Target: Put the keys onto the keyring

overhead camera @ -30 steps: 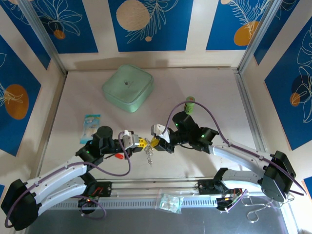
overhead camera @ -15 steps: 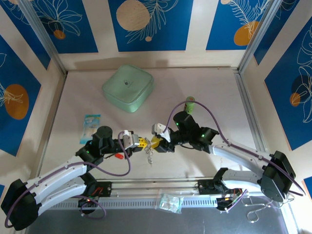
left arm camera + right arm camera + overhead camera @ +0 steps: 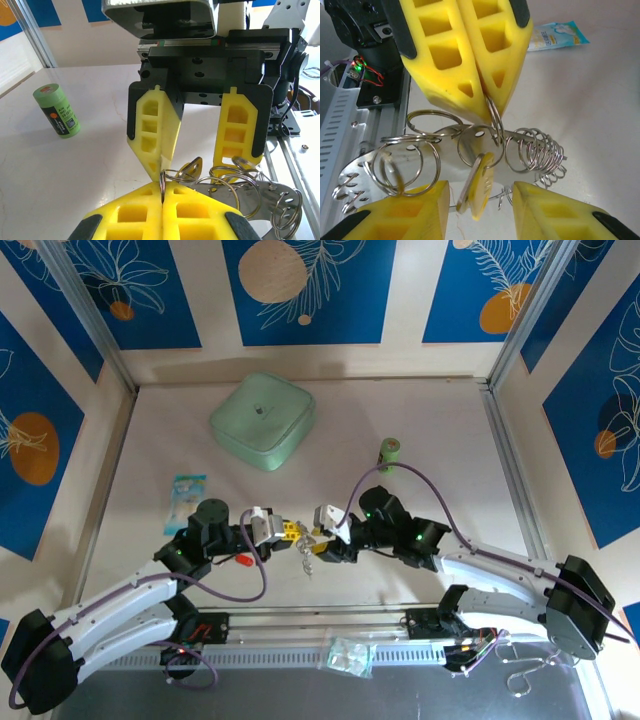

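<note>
**Pinching the keyring (image 3: pixel 308 558) in mid-air between two facing grippers**

Both arms reach inward over the near part of the table (image 3: pixel 420 410). I judge they meet there so that each wrist camera looks straight at the other arm's fingers while small parts are threaded. The pale green square lid (image 3: pixel 262 420), the green cylinder (image 3: pixel 390 452) and the blue packet (image 3: pixel 187 493) sit well apart from the work, toward the back and the left.

The left gripper (image 3: pixel 295 534) has its yellow fingers pressed fully together on one split ring of the keyring. The rest of the bunch (more rings, a flat metal tag and a wire coil) hangs from that pinch. The hold looks meant to keep the ring steady and offered to the other arm.

The right gripper (image 3: pixel 314 540) faces it with fingers partly open, one on each side of the bunch, gripping nothing. In the left wrist view one of its fingers stands just beside the pinched ring; whether they touch I cannot tell.

The yellow-headed key (image 3: pixel 481 187) dangles from a ring in the gap between those open fingers, apart from both, so it appears to be threaded on already. A small red item (image 3: pixel 240 561) lies by the left arm. It may be the red-headed key, but it is too small to tell.
</note>
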{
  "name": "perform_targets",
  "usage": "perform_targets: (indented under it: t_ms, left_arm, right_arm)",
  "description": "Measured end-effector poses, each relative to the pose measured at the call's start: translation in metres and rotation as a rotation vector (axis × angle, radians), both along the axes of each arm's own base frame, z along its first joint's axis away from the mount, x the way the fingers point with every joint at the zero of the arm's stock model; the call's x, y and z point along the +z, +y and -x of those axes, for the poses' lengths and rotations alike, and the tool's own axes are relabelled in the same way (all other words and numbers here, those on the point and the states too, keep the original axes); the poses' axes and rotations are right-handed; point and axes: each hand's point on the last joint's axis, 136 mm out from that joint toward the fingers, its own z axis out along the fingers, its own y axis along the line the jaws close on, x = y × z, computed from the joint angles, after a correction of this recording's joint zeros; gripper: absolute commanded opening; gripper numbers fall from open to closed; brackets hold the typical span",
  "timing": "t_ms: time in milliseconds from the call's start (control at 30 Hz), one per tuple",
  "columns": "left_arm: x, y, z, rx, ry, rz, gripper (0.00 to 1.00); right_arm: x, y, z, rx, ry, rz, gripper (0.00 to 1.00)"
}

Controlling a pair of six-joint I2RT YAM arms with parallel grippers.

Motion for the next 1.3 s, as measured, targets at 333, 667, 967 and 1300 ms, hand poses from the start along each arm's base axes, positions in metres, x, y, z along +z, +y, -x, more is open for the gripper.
perform_targets:
  t_ms: [333, 667, 967, 1300]
  left_arm:
    - [0.000, 0.000, -0.001, 0.005, 0.002, 0.000, 0.00]
    - [0.000, 0.000, -0.002, 0.011, -0.001, 0.001, 0.00]
    - [0.000, 0.000, -0.002, 0.012, 0.001, 0.002, 0.00]
    - [0.002, 0.000, -0.002, 0.011, -0.008, 0.011, 0.00]
  right_arm:
    - [0.003, 0.003, -0.004, -0.017, -0.012, -0.017, 0.16]
    - [-0.004, -0.002, -0.006, -0.032, -0.025, 0.022, 0.05]
    - [-0.004, -0.002, -0.006, -0.030, -0.028, 0.022, 0.00]
    - [-0.017, -0.001, -0.005, -0.022, -0.010, 0.059, 0.00]
